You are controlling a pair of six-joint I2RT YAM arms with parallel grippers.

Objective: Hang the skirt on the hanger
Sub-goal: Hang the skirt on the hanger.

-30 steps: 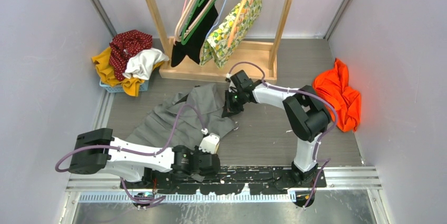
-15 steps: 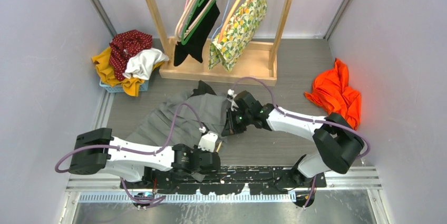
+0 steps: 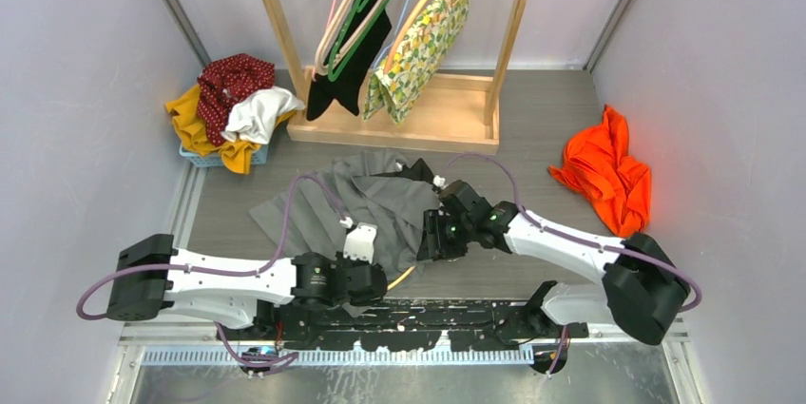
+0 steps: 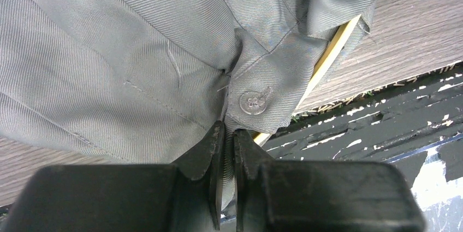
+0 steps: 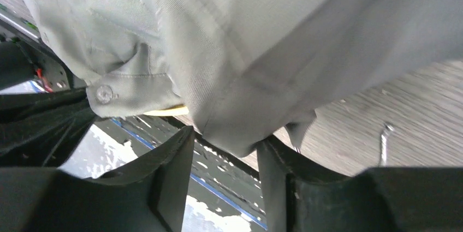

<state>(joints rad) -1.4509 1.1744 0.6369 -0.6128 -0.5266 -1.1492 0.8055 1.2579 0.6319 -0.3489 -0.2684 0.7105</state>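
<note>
The grey skirt (image 3: 323, 206) lies crumpled on the table in front of the rack. My left gripper (image 3: 378, 282) (image 4: 229, 134) is shut on the skirt's (image 4: 136, 52) waistband, just below a clear button (image 4: 253, 102). A yellow hanger (image 4: 330, 57) runs under that waistband, and its curve (image 3: 404, 276) peeks out at the near edge. My right gripper (image 3: 426, 238) (image 5: 226, 139) stands open at the skirt's right side. A fold of the skirt (image 5: 245, 35) hangs just above the gap between its fingers (image 5: 174, 155), and neither pad presses it.
A wooden rack (image 3: 447, 124) at the back holds several hangers, a black garment (image 3: 347, 71) and a lemon-print one (image 3: 418, 43). A basket of clothes (image 3: 228, 105) sits far left. An orange cloth (image 3: 608, 171) lies right. The black base rail (image 3: 437, 314) runs along the near edge.
My right arm has swung back from the rack toward the near edge, dragging the skirt's end along, and its jaws have opened. The left gripper stays shut on the waistband.
</note>
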